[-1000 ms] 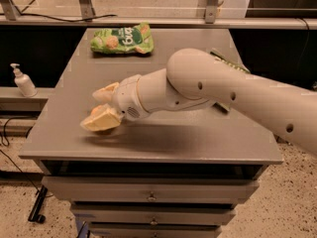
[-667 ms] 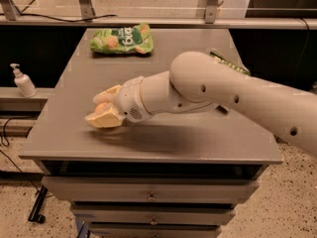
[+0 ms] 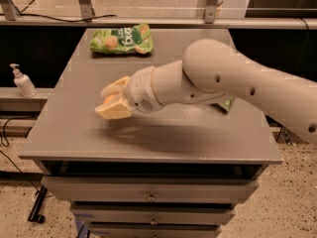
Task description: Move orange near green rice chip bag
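Observation:
My gripper (image 3: pixel 112 103) hangs over the left middle of the grey table (image 3: pixel 74 133), at the end of the white arm that reaches in from the right. Its cream fingers (image 3: pixel 115 112) are shut on the orange (image 3: pixel 107 100), of which only a small orange patch shows between them. The green rice chip bag (image 3: pixel 122 38), bright light green with white lettering, lies flat at the back of the table, well beyond the gripper and slightly to its right.
A corner of a darker green bag (image 3: pixel 227 103) shows under the arm at the table's right. A white pump bottle (image 3: pixel 23 82) stands on a lower shelf to the left. Drawers (image 3: pixel 151 197) sit below the tabletop. A metal rail (image 3: pixel 148 21) runs behind the table.
The gripper has moved with the orange a little toward the back of the table and to the right, closer to the light-green bag. The bag has not moved.

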Robot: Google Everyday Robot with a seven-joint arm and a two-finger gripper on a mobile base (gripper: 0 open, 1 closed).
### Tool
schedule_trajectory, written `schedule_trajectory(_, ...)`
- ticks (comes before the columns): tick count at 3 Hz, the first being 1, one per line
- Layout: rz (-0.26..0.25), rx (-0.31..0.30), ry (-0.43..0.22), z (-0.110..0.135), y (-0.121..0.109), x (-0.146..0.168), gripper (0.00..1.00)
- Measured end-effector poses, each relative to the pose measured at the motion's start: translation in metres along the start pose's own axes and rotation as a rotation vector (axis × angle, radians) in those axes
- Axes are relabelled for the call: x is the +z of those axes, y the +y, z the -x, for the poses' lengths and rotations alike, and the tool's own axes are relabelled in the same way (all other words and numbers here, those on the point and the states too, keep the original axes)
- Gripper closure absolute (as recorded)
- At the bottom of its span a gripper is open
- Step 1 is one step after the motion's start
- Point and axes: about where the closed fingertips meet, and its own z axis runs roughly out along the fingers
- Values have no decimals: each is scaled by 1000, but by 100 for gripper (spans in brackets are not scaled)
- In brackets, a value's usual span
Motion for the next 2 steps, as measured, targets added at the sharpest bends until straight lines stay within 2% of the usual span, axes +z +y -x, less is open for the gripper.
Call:
schedule_trajectory(1, -37, -100, -10, 44, -33, -31, 100)
schedule_trajectory(2, -63, -122, -36, 64, -43, -41, 100)
